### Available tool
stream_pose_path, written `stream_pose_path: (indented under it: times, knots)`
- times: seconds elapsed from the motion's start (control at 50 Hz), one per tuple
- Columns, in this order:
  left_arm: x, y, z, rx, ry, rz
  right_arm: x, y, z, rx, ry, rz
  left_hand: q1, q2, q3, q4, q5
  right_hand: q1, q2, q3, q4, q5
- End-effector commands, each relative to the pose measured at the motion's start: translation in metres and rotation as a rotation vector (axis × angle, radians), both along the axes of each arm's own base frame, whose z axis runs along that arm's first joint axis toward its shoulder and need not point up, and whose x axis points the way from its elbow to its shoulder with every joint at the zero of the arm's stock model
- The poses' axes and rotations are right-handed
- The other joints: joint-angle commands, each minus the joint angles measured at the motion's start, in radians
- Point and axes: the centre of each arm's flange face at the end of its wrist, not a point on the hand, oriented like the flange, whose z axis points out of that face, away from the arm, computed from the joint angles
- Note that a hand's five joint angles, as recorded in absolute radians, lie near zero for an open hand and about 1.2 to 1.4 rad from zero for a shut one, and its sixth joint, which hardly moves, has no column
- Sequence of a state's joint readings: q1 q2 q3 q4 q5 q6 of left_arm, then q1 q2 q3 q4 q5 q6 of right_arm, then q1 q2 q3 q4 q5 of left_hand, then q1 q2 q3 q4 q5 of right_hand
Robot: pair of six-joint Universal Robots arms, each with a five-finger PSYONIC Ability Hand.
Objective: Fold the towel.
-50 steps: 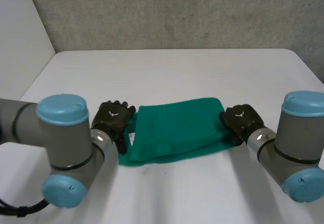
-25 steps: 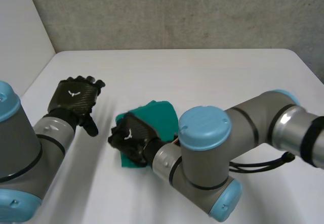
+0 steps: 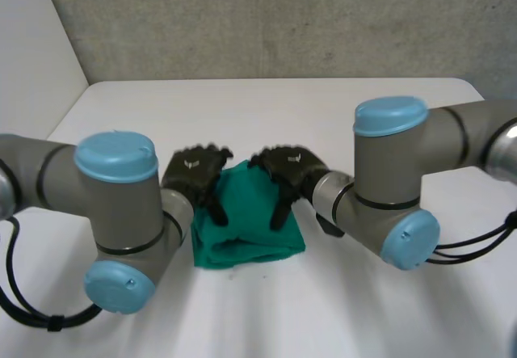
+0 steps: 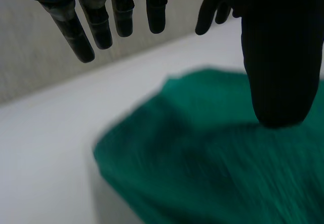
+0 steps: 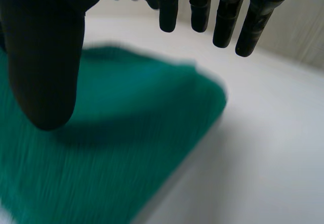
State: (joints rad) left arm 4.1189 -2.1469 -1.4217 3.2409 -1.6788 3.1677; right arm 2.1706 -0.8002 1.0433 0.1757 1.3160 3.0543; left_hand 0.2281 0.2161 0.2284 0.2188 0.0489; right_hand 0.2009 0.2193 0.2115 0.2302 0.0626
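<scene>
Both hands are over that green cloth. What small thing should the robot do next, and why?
Probably lower both hands and press the towel flat. It already lies folded into a small bundle on the table, its near edge looks puffy, and the left hand and right hand are over its far side, fingers straight, gripping nothing.

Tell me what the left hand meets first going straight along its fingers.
Likely nothing near: the left hand points past the towel at bare table; the right hand hangs just beside that line, depth unclear.
</scene>
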Motion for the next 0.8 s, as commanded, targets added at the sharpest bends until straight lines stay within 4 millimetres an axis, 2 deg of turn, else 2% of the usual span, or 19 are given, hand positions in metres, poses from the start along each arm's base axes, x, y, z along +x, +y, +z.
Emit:
stream_pose_path:
  times: [0.02,0.12,0.18,0.22,0.24,0.28,0.3,0.32,0.36,0.38,0.42,0.44,0.46,0.52,0.54,0.58,0.62,0.68,0.8]
  knots:
    - [0.019,0.005,-0.028,0.149,-0.121,0.030,-0.001,-0.008,-0.034,0.049,0.152,-0.023,0.006,0.018,0.006,0.015,0.011,-0.026,-0.045,-0.037,-0.056,-0.063]
    - [0.030,0.006,-0.033,0.181,-0.152,0.045,-0.004,-0.011,-0.031,-0.008,0.206,-0.035,0.003,0.015,0.003,0.012,0.008,-0.026,-0.045,-0.037,-0.056,-0.063]
    - [0.031,0.008,-0.025,0.156,-0.167,0.023,-0.003,-0.009,-0.027,-0.023,0.208,-0.035,-0.009,0.003,-0.009,0.001,-0.004,-0.026,-0.045,-0.037,-0.056,-0.063]
    - [0.030,0.008,-0.021,0.141,-0.168,0.018,-0.003,-0.009,-0.009,-0.064,0.178,-0.046,-0.012,0.000,-0.012,-0.002,-0.007,-0.026,-0.045,-0.037,-0.056,-0.063]
    - [0.028,0.007,-0.005,0.089,-0.159,0.009,-0.003,-0.010,0.001,-0.085,0.159,-0.052,-0.017,-0.005,-0.018,-0.008,-0.013,-0.026,-0.045,-0.037,-0.056,-0.063]
    - [0.025,0.007,0.009,0.048,-0.144,-0.002,-0.006,-0.011,0.023,-0.130,0.114,-0.075,-0.018,-0.006,-0.018,-0.008,-0.013,-0.026,-0.045,-0.037,-0.056,-0.063]
    - [0.025,0.007,0.009,0.047,-0.144,-0.002,-0.009,-0.012,0.044,-0.173,0.060,-0.104,-0.018,-0.006,-0.018,-0.008,-0.013,-0.026,-0.045,-0.037,-0.056,-0.063]
    - [0.023,0.006,0.034,-0.021,-0.108,-0.003,-0.010,-0.012,0.054,-0.195,0.034,-0.121,-0.018,-0.006,-0.018,-0.008,-0.013,-0.026,-0.045,-0.037,-0.056,-0.063]
    - [0.023,0.004,0.044,-0.048,-0.090,0.001,-0.013,-0.014,0.065,-0.222,0.004,-0.145,-0.018,-0.006,-0.018,-0.008,-0.013,-0.026,-0.045,-0.037,-0.056,-0.063]
    - [0.023,0.001,0.062,-0.095,-0.060,0.009,-0.028,-0.020,0.098,-0.304,-0.068,-0.245,-0.018,-0.006,-0.018,-0.008,-0.013,-0.026,-0.045,-0.037,-0.056,-0.063]
    - [0.023,-0.001,0.082,-0.146,-0.027,0.015,-0.041,-0.025,0.118,-0.362,-0.101,-0.324,-0.018,-0.006,-0.018,-0.008,-0.013,-0.026,-0.045,-0.037,-0.056,-0.063]
    - [0.024,-0.004,0.101,-0.192,0.003,0.025,-0.041,-0.025,0.118,-0.362,-0.101,-0.324,-0.020,-0.008,-0.021,-0.011,-0.016,-0.026,-0.045,-0.037,-0.056,-0.063]
    - [0.027,-0.008,0.121,-0.241,0.034,0.045,-0.061,-0.029,0.141,-0.431,-0.128,-0.433,-0.023,-0.011,-0.024,-0.014,-0.019,-0.026,-0.045,-0.037,-0.056,-0.063]
    - [0.034,-0.012,0.145,-0.290,0.070,0.071,-0.069,-0.031,0.149,-0.454,-0.131,-0.476,-0.029,-0.017,-0.030,-0.020,-0.025,-0.026,-0.045,-0.037,-0.056,-0.063]
    - [0.041,-0.015,0.156,-0.299,0.083,0.091,-0.083,-0.034,0.161,-0.486,-0.137,-0.539,-0.029,-0.017,-0.030,-0.020,-0.025,-0.026,-0.045,-0.037,-0.056,-0.063]
    - [0.046,-0.016,0.162,-0.300,0.087,0.100,-0.107,-0.039,0.176,-0.524,-0.123,-0.626,-0.032,-0.020,-0.033,-0.023,-0.028,-0.026,-0.045,-0.037,-0.056,-0.063]
    - [0.059,-0.019,0.176,-0.299,0.110,0.120,-0.121,-0.044,0.176,-0.528,-0.092,-0.658,-0.044,-0.032,-0.044,-0.035,-0.039,-0.026,-0.045,-0.037,-0.056,-0.063]
    - [0.067,-0.021,0.182,-0.291,0.126,0.127,-0.130,-0.049,0.174,-0.517,-0.061,-0.675,-0.050,-0.038,-0.050,-0.040,-0.045,-0.026,-0.045,-0.037,-0.056,-0.063]
    - [0.076,-0.021,0.192,-0.282,0.178,0.105,-0.131,-0.049,0.174,-0.503,-0.058,-0.659,-0.050,-0.038,-0.050,-0.040,-0.045,-0.026,-0.045,-0.037,-0.056,-0.063]
